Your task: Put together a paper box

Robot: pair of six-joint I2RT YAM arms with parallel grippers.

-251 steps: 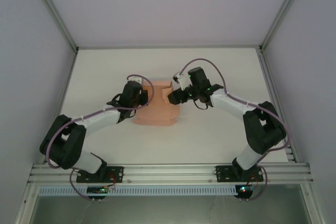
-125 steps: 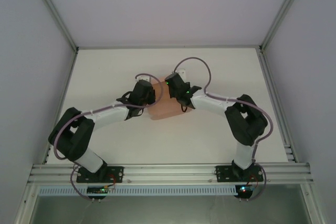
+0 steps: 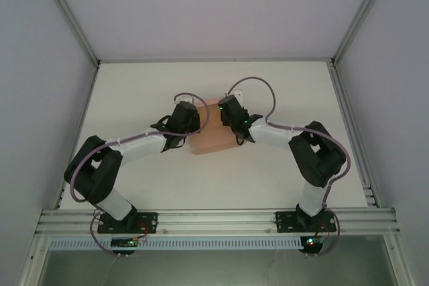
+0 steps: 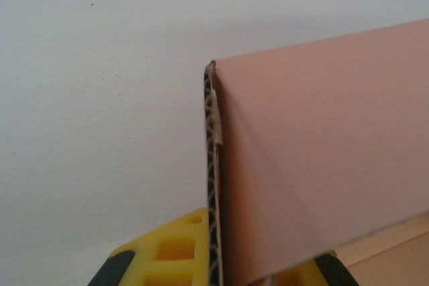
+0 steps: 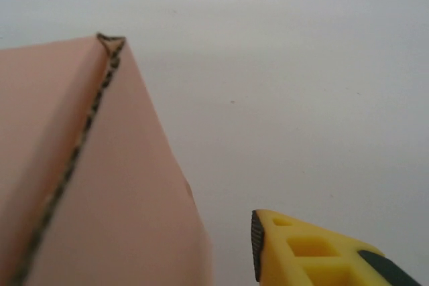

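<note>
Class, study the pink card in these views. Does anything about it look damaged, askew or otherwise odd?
Yes, one small flaw. In the left wrist view, the paper box shows its corrugated cut edge, and just below the top corner a pale sliver of the facing has frayed away. Nothing else stands out.

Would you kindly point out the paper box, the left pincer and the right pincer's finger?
paper box (image 3: 213, 140), top external view, bare upper face.
left pincer (image 4: 244, 249), left wrist view, midway between its fingertips.
right pincer's finger (image 5: 301, 252), right wrist view, yellow finger body.
</note>
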